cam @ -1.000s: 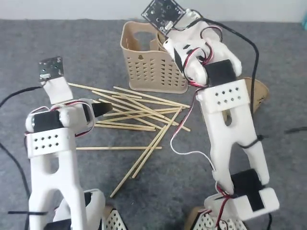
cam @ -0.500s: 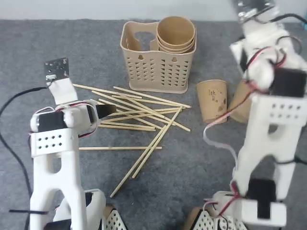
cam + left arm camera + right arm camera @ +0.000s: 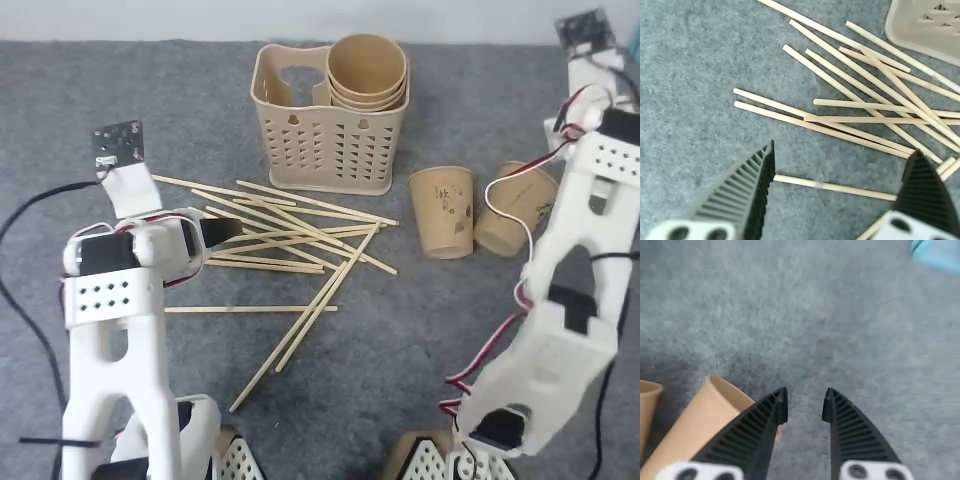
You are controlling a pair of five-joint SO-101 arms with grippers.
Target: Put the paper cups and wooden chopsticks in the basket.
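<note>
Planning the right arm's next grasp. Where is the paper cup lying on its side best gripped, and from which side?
Probably from above, jaws across the round side wall near its wider far end: the tipped cup lies on its side, and there the gap to the neighbouring cup looks widest.

The tan basket point(image 3: 318, 140) with little holes stands upright, well ahead of the left gripper point(image 3: 842, 150). A stack of brown paper cups point(image 3: 367, 68) sits in one end of it. Two more cups point(image 3: 443, 212) are outside the basket, touching each other. One of them point(image 3: 700, 430) lies on its side just beside the right gripper point(image 3: 805, 390). The wooden chopsticks point(image 3: 865, 105) lie flat in a messy, crossed pile right in front of the left gripper. One stick point(image 3: 835, 186) lies across the gap between its fingers point(image 3: 747, 195).
</note>
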